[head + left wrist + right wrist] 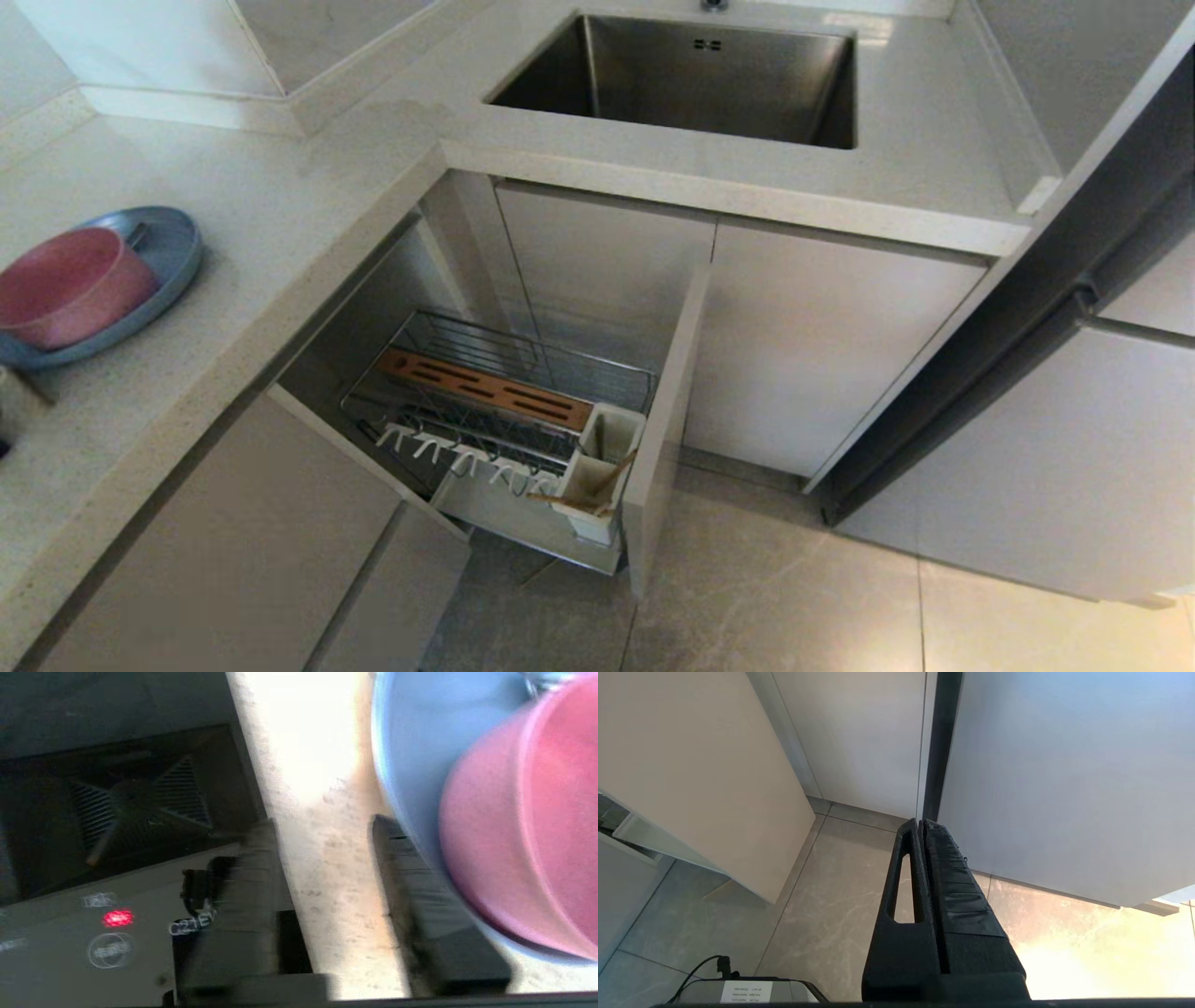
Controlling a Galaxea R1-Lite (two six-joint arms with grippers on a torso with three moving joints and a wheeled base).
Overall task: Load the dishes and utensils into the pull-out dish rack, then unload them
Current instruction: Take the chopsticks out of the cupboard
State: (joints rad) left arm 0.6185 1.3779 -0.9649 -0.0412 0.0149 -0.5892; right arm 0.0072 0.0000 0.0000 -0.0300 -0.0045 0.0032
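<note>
Left gripper absent from head view; seen only by its wrist camera, jaws apart over bare countertop, light-blue plate with pink bowl just beyond one finger. Chopsticks in rack's utensil cup, partly hidden. Right gripper pressed together above floor.

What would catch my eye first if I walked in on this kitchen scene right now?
Probably the pink bowl sitting on the light-blue plate on the countertop at the robot's left. Next, the pull-out dish rack drawn out from under the counter, with wooden chopsticks leaning in its white utensil cup. Behind it, the steel sink sits sunk in the counter.
</note>
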